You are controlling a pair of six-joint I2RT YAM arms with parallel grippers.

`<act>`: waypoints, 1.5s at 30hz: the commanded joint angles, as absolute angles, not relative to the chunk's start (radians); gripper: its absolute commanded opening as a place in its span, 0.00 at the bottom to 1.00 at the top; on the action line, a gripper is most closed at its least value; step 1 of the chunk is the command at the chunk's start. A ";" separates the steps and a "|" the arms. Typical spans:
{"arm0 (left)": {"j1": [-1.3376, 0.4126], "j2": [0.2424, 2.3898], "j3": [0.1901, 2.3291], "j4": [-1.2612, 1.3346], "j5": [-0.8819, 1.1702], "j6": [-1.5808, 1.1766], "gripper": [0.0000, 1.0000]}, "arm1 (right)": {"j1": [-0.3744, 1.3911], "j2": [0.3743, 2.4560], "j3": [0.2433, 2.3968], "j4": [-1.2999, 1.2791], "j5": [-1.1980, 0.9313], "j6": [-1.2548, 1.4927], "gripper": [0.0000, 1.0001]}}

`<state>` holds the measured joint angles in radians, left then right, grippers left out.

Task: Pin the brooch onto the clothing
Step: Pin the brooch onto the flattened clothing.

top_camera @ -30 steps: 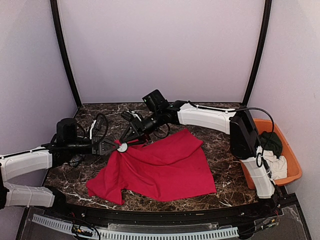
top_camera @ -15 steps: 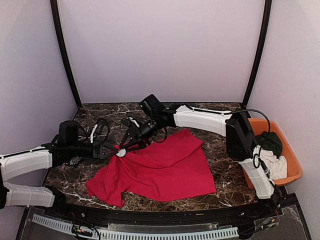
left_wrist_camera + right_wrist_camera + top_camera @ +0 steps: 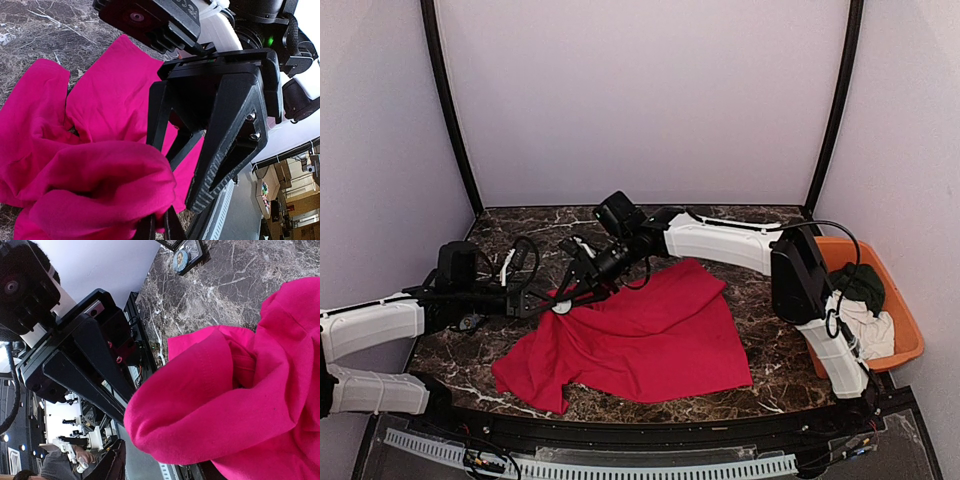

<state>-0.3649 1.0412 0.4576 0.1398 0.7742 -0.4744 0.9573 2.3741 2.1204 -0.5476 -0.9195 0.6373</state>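
The clothing is a bright red T-shirt (image 3: 640, 335) spread on the marble table, with its left corner lifted. My left gripper (image 3: 548, 300) is shut on that lifted fold; its fingertips (image 3: 157, 227) pinch the red fabric (image 3: 100, 170). My right gripper (image 3: 576, 288) comes in from the back right and stands part open right at the fold; its jaws (image 3: 180, 170) hold the brooch. In the right wrist view the fold (image 3: 210, 405) fills much of the frame. A small white round piece (image 3: 563, 306), seemingly the brooch, sits at the fold between the two grippers.
An orange bin (image 3: 910, 330) at the right edge holds a dark green garment (image 3: 862, 283) and a white cloth (image 3: 872, 325). A small round pictured badge by a black frame (image 3: 180, 260) lies on the table. Walls enclose the back and both sides.
The right arm has reached further left and down toward the fold. The lifted fold and the white round piece have dropped slightly toward the front. The left gripper stays shut on the shirt.
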 commanded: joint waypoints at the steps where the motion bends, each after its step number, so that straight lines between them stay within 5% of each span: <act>1: -0.371 1.034 0.465 0.151 0.775 -0.470 0.01 | 0.975 2.405 2.147 -0.536 -0.900 0.646 0.38; 22: -0.371 1.034 0.461 0.168 0.787 -0.478 0.01 | 0.984 2.418 2.180 -0.565 -0.860 0.635 0.19; 45: -0.371 1.030 0.455 0.194 0.802 -0.492 0.01 | 0.973 2.416 2.215 -0.588 -0.880 0.630 0.19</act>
